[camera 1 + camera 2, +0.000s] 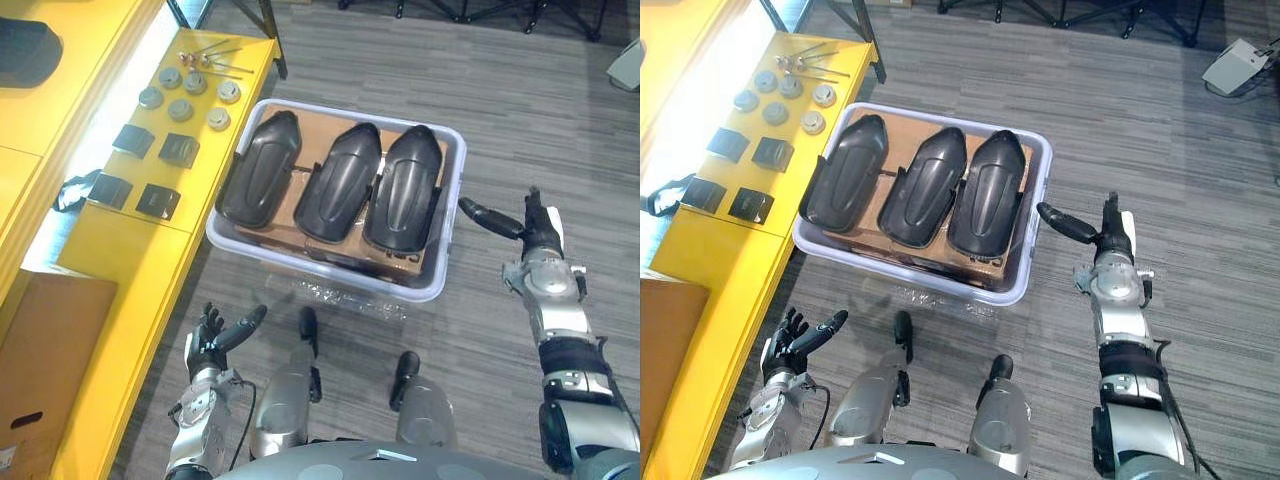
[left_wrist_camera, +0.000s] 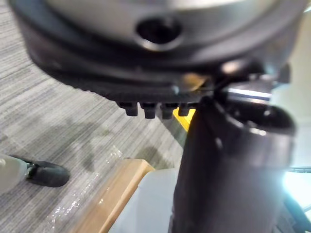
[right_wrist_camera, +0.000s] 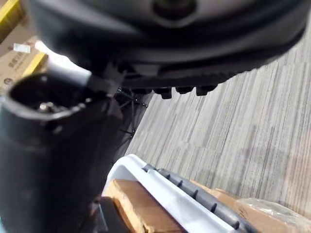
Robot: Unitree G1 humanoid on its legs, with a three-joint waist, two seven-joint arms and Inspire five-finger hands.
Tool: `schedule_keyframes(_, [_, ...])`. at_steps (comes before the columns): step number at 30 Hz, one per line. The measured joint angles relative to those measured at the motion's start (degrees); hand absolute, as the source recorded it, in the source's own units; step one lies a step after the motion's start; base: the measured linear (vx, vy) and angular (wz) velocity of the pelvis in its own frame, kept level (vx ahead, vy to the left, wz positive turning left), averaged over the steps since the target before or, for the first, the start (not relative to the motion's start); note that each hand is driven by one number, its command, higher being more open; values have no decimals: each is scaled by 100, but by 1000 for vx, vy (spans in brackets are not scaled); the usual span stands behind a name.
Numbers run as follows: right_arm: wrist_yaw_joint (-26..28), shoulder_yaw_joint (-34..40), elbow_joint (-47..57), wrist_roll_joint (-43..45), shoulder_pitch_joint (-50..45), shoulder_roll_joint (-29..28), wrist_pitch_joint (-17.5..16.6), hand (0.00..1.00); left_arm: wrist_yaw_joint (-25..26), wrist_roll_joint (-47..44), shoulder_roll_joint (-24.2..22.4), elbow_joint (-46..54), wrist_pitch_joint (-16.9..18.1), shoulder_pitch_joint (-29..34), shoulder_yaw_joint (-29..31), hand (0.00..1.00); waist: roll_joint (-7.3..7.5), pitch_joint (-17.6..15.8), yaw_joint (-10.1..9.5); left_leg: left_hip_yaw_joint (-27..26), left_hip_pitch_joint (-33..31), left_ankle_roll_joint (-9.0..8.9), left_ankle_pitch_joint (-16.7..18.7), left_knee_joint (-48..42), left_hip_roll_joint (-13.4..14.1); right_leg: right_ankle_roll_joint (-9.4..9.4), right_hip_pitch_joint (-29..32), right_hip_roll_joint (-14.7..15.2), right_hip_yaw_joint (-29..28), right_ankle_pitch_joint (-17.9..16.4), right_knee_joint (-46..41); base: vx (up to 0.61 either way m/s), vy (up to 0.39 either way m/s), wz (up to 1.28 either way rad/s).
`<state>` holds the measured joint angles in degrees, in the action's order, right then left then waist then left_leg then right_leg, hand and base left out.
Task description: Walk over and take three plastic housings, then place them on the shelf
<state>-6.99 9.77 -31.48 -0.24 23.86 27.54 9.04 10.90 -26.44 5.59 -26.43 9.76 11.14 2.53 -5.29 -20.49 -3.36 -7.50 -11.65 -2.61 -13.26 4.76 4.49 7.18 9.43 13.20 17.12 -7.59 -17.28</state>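
Left hand [image 1: 212,342] near yellow shelf [image 1: 130,270], bin [image 1: 320,270]

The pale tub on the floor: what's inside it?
Three black plastic housings lie side by side in the tub, resting on brown cardboard. Whatever sits beneath the housings and the cardboard is covered, so it cannot be seen.

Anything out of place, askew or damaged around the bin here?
Little stands out. The three housings lie side by side in the bin. One oddity: crumpled clear film on the floor by the bin's near wall. The left hand and right hand are open, holding nothing.
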Motion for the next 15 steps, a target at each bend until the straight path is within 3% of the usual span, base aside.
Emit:
schedule_keyframes(9, [300, -512, -484, 122, 855, 379, 68, 100, 118, 57, 116, 243, 5, -266, -564, 100, -73, -313, -10, 38, -15, 36, -51, -1, -14, -3, 25, 22, 27, -1, -78, -1, -8, 1])
schedule_keyframes(15, [437, -764, -497, 118, 1131, 419, 89, 100, 256, 67, 128, 235, 3, -277, -733, 100, -69, -321, -17, 40, -28, 43, -59, -2, -24, -2, 32, 32, 34, -1, -70, 8, -10, 0])
